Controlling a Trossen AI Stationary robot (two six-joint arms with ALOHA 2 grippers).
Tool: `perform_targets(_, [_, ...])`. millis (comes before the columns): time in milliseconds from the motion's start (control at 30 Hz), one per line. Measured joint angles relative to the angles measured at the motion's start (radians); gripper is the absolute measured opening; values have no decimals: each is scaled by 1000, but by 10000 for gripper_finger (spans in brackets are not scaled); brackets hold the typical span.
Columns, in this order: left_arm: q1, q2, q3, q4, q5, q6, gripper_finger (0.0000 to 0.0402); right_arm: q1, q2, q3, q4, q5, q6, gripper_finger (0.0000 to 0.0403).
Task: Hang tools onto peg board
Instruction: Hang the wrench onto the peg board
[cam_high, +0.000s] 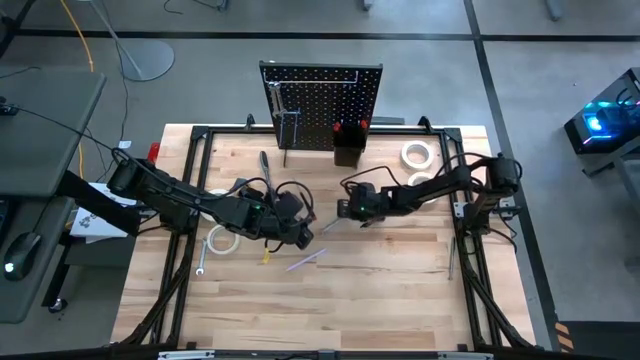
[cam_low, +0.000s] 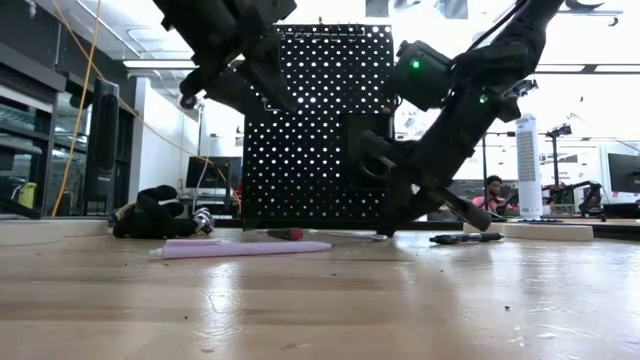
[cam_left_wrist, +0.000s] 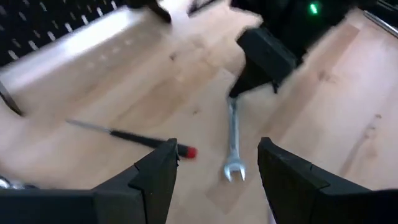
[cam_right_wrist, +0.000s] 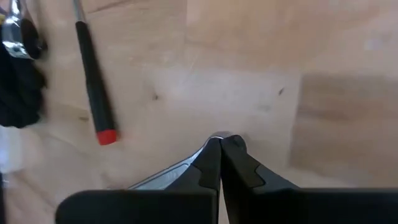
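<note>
Right end effector (cam_right_wrist: 219, 144) is clamped on a wrench (cam_left_wrist: 232, 143) mid-frame; left end effector (cam_left_wrist: 214, 165) is spread. Some tools hang on the peg board (cam_high: 322, 100); most remain on the bench (cam_high: 380, 280).

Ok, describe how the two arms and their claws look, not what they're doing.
Both arms are black, jointed and boxy, with loose black cables looping along the links. The left claw has two broad, wedge-shaped matte black fingers. The right claw has similar dark fingers tapering to tips. Green indicator lights glow on the right arm.
</note>
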Motion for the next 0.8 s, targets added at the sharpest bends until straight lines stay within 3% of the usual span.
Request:
perform_targets(167, [32, 21, -50, 114, 31, 86, 204, 30, 1, 0, 45, 26, 80, 0])
perform_targets(333, [89, 129, -62, 251, 291, 236, 206, 39, 1, 0, 48, 28, 83, 0])
perform_targets(567, [149, 261, 32, 245, 449, 362, 228, 38, 1, 0, 52, 25, 82, 0])
perform_targets(800, [243, 358, 146, 82, 615, 278, 250, 38, 1, 0, 54, 21, 55, 0])
